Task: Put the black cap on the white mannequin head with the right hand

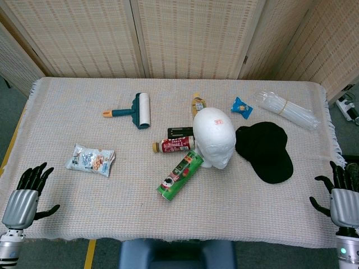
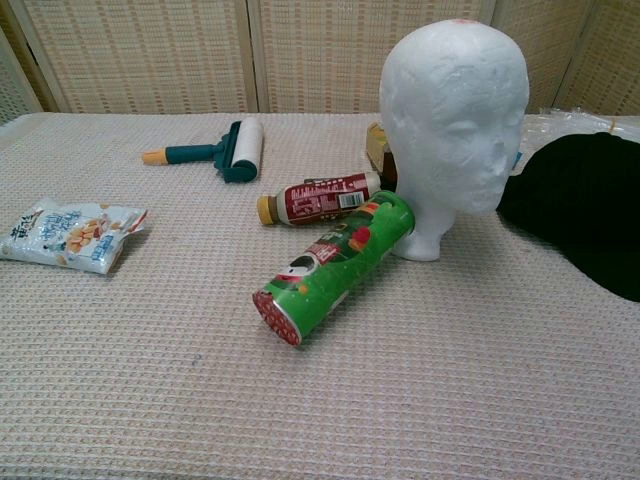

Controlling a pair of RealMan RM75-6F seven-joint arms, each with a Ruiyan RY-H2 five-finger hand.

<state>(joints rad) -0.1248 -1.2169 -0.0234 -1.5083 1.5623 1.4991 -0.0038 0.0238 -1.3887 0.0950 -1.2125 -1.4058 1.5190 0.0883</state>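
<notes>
The white mannequin head (image 1: 214,137) stands upright near the middle of the table, bare on top; in the chest view the mannequin head (image 2: 455,115) faces to the right. The black cap (image 1: 265,151) lies flat on the cloth just to its right, and the chest view shows the black cap (image 2: 585,205) at the right edge. My right hand (image 1: 341,193) hovers at the table's near right corner, fingers apart, holding nothing, well short of the cap. At the near left corner my left hand (image 1: 25,191) is open too. Neither hand appears in the chest view.
A green snack can (image 1: 180,175) lies against the head's base, with a red bottle (image 1: 175,145) behind it. A lint roller (image 1: 134,111), a snack bag (image 1: 90,159), a blue packet (image 1: 242,106) and a clear plastic bundle (image 1: 286,109) lie around.
</notes>
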